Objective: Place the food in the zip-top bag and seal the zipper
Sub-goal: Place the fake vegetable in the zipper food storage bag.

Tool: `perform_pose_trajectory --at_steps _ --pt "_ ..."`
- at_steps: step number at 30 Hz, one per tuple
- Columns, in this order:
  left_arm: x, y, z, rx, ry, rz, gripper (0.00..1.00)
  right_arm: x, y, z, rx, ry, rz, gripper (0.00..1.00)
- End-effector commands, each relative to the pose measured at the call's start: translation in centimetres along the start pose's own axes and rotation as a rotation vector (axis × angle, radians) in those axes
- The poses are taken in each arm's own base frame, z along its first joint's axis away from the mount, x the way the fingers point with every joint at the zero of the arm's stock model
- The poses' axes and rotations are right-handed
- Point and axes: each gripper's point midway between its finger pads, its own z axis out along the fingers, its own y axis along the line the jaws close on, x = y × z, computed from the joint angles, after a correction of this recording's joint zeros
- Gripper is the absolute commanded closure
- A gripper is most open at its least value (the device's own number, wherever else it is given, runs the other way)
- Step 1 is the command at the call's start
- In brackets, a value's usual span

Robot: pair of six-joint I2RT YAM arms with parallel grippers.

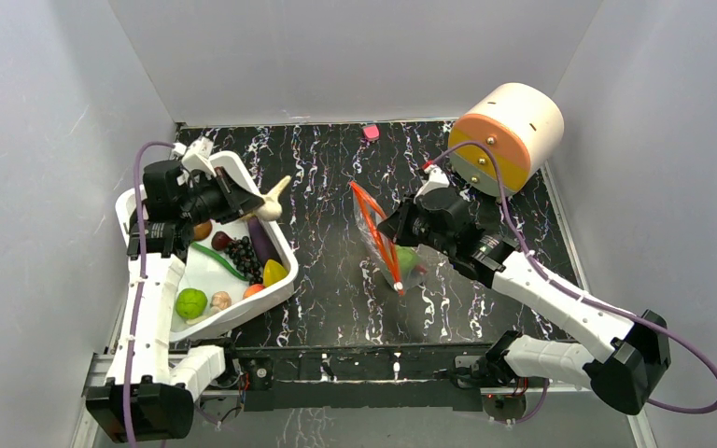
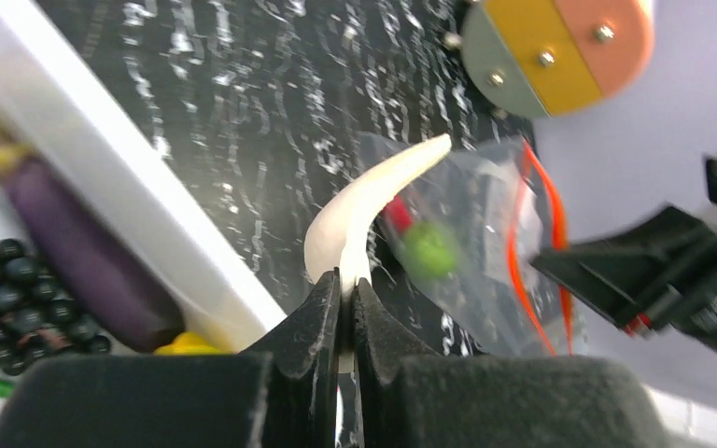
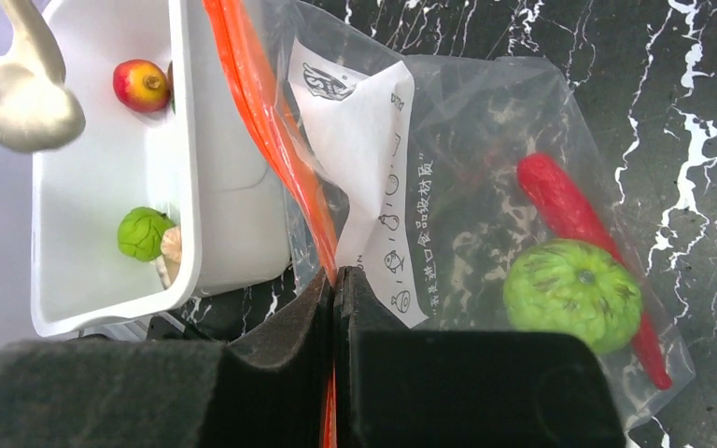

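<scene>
My left gripper (image 1: pixel 246 202) (image 2: pixel 346 280) is shut on a pale, curved white piece of food (image 1: pixel 274 198) (image 2: pixel 364 201), held above the right rim of the white tub (image 1: pixel 285 245). My right gripper (image 1: pixel 395 227) (image 3: pixel 334 280) is shut on the orange-red zipper (image 1: pixel 368 209) (image 3: pixel 266 121), holding the zip-top bag (image 1: pixel 401 261) (image 3: pixel 485 140) up with its mouth gaping. Inside the bag lie a green round fruit (image 3: pixel 574 291) and a red chili (image 3: pixel 569 210). Black grapes (image 1: pixel 243 254), a purple eggplant (image 2: pixel 84 257), a red apple (image 3: pixel 140 84) and another green fruit (image 1: pixel 190 302) sit in the tub.
A round peach, orange and yellow drum (image 1: pixel 506 135) stands at the back right, close behind the right arm. A small pink thing (image 1: pixel 371 132) lies by the back wall. White walls close in the black marbled tabletop (image 1: pixel 327 280) on three sides.
</scene>
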Motion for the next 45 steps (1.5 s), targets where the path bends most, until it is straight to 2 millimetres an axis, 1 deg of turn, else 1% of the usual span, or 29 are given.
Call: perform_pose_trajectory --at_steps 1,3,5,6,8,11,15,21,23,28,33,37,41,45 --pt "1.9 -5.7 -2.1 0.188 0.077 0.033 1.00 -4.6 3.5 -0.4 -0.103 -0.144 0.016 1.00" --pt "2.9 -6.8 -2.6 0.221 0.100 0.020 1.00 -5.2 3.7 -0.2 -0.113 -0.179 -0.008 1.00" --pt "4.0 -8.0 -2.6 0.281 0.137 -0.013 1.00 -5.6 4.2 0.1 -0.142 -0.193 -0.060 1.00" --pt "4.6 -7.7 -2.1 0.251 0.152 -0.009 1.00 -5.9 4.4 0.2 -0.161 -0.222 -0.088 1.00" --pt "4.8 -8.0 -1.8 0.265 0.160 -0.004 1.00 -6.3 4.8 0.2 -0.179 -0.243 -0.107 1.00" --pt "5.3 -9.0 -1.2 0.295 0.189 -0.020 1.00 -6.2 5.0 0.7 -0.187 -0.236 -0.126 1.00" --pt "6.4 -10.9 -0.3 0.354 0.229 -0.024 1.00 -5.8 5.7 1.1 -0.218 -0.225 -0.143 1.00" --pt "8.4 -12.3 1.5 0.352 0.306 -0.012 1.00 -5.2 6.3 1.0 -0.233 -0.224 -0.175 1.00" --pt "8.9 -12.3 2.2 0.329 0.326 -0.010 1.00 -5.1 6.4 1.0 -0.232 -0.225 -0.188 1.00" --pt "9.1 -12.4 3.3 0.306 0.341 -0.017 1.00 -5.0 6.9 0.4 -0.238 -0.235 -0.234 1.00" --pt "9.2 -11.7 4.3 0.249 0.362 -0.023 1.00 -4.6 7.4 0.0 -0.238 -0.244 -0.284 1.00" --pt "9.3 -10.9 5.0 0.182 0.372 -0.017 1.00 -4.2 7.8 -0.1 -0.208 -0.241 -0.332 1.00" --pt "9.1 -9.8 5.1 0.101 0.367 -0.004 1.00 -3.6 7.4 0.3 -0.133 -0.228 -0.385 1.00" --pt "8.9 -8.7 5.2 0.028 0.367 0.011 1.00 -3.4 6.8 0.5 -0.072 -0.222 -0.406 1.00"
